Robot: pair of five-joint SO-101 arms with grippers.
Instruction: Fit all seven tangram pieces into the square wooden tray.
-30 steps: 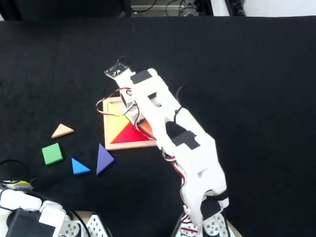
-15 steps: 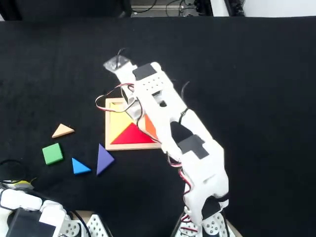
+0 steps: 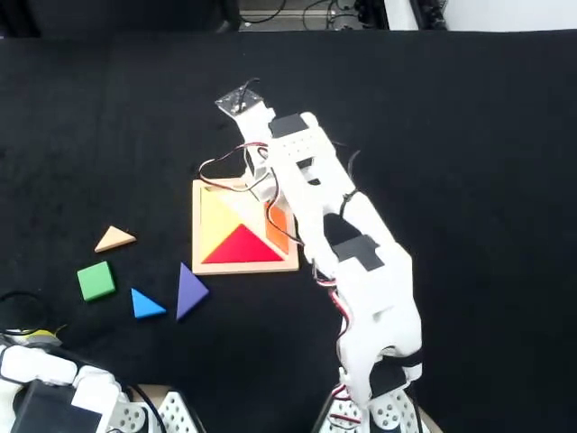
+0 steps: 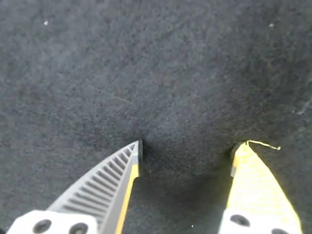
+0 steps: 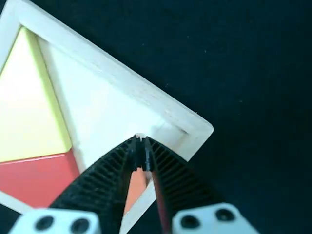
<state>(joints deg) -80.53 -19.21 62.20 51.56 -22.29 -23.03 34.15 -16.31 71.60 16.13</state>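
The square wooden tray [image 3: 200, 265] lies left of the table's middle, holding a yellow triangle [image 3: 215, 225], a red triangle [image 3: 242, 245] and an orange piece [image 3: 279, 222]. My right arm [image 3: 311, 185] stretches over the tray's far right part. In the right wrist view, the right gripper [image 5: 142, 141] is shut with nothing in it, above bare tray floor near a corner of the rim [image 5: 122, 73], with the orange piece [image 5: 136, 187] beneath it. A tan triangle [image 3: 114, 239], green square [image 3: 96, 280], blue triangle [image 3: 146, 305] and purple triangle [image 3: 189, 290] lie loose left of the tray. My left gripper [image 4: 187, 148] hangs open over black cloth.
Black cloth [image 3: 469, 162] covers the whole table, with wide free room to the right and at the back. The left arm's base [image 3: 54, 383] sits at the near left corner. Cables [image 3: 18, 311] lie beside it.
My right arm has swung to the right and farther back over the tray, uncovering more of the orange piece. The loose pieces have stayed where they were.
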